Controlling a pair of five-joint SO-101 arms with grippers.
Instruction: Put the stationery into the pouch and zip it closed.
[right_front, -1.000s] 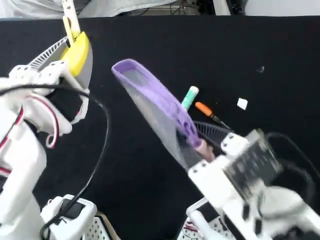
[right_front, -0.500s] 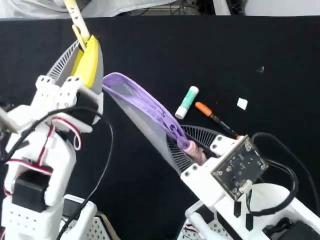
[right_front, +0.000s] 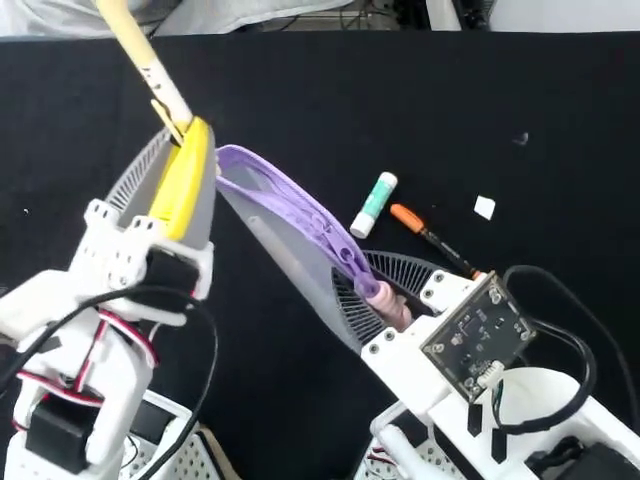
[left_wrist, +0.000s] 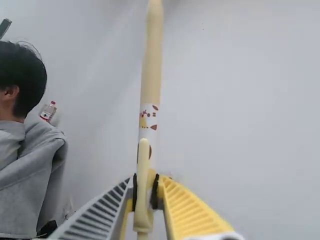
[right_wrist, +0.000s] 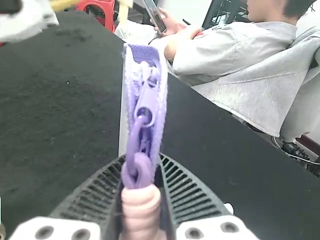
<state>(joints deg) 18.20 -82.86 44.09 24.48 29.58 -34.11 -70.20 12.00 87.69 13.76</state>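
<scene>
The purple pouch (right_front: 300, 225) hangs in the air over the black table (right_front: 500, 90), its zip end clamped in my right gripper (right_front: 385, 300). From the right wrist, that gripper (right_wrist: 141, 185) is shut on the zip pull of the pouch (right_wrist: 142, 95). My left gripper (right_front: 180, 135) is at the pouch's far end, shut on a cream pen (right_front: 145, 60) that points up and away. The left wrist view has the pen (left_wrist: 148, 100) upright between the jaws of my left gripper (left_wrist: 143, 192). A green-and-white glue stick (right_front: 372, 204) and an orange pen (right_front: 425, 233) lie on the table.
A small white eraser (right_front: 485, 207) lies on the table right of the orange pen. A person sits beyond the table's far edge, away from the objects. The arm bases stand at the near edge.
My left arm has swung right and toward the pouch's open end, carrying the cream pen. The right arm shifted the pouch slightly left, then held still.
</scene>
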